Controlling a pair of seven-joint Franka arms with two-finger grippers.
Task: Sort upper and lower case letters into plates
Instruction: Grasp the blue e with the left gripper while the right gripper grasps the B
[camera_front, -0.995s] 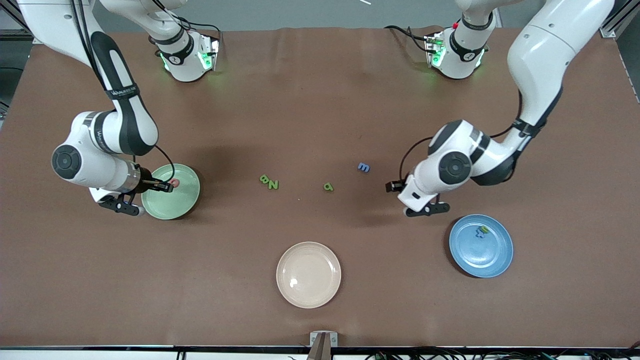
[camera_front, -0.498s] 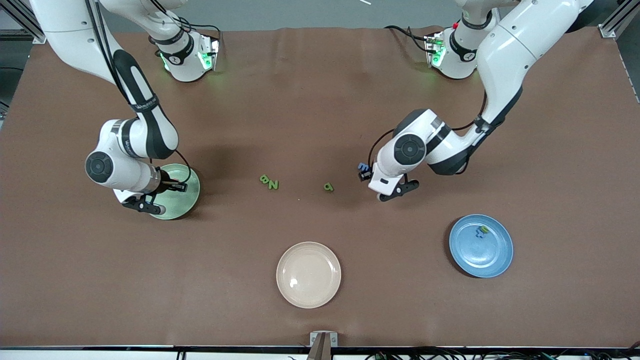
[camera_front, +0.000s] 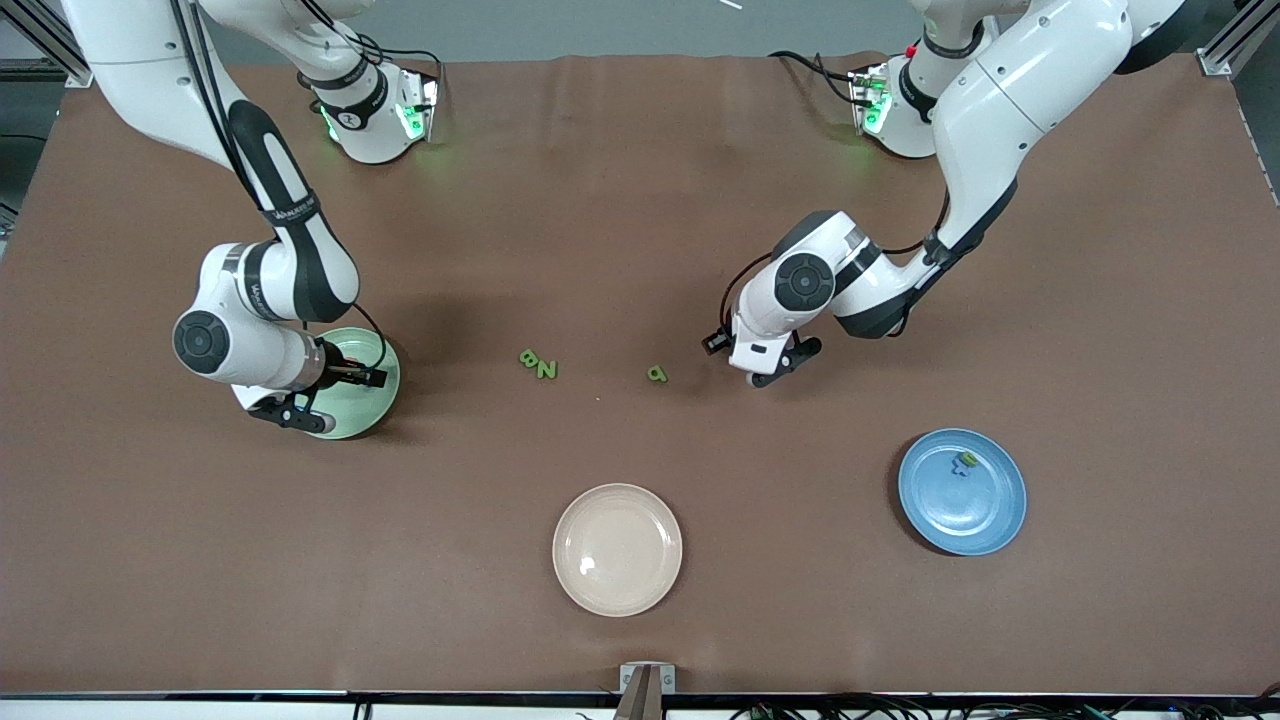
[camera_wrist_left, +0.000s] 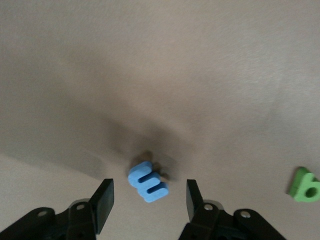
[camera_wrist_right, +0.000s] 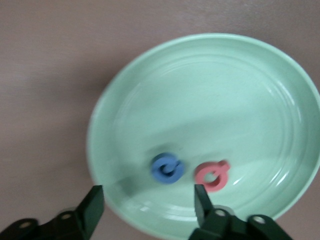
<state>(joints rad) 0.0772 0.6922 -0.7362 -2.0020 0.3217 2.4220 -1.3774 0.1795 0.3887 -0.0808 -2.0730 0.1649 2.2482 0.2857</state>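
- The left gripper (camera_wrist_left: 148, 202) hung low over the table (camera_front: 640, 200), its fingers (camera_wrist_left: 104, 202) spread apart on either side of the blue m (camera_wrist_left: 148, 182) without touching it.
- The blue m was a small, thick, flat letter in light blue, lying on the brown surface and casting a soft shadow.
- A green lowercase letter (camera_front: 656, 374) lay near it, toward the right arm's end; in the left wrist view it showed as bright green with a round hole (camera_wrist_left: 306, 185).
- The right gripper (camera_wrist_right: 147, 210) hovered over the mint green plate (camera_wrist_right: 240, 90) with its fingers released and empty.
- In that glossy, shallow plate lay the blue G (camera_wrist_right: 167, 168) and the red Q (camera_wrist_right: 212, 175), side by side, apart.
- The green B (camera_front: 529, 357) and green N (camera_front: 546, 369) sat touching mid-table.
- The blue plate (camera_front: 990, 515) held two small letters (camera_front: 964, 462).
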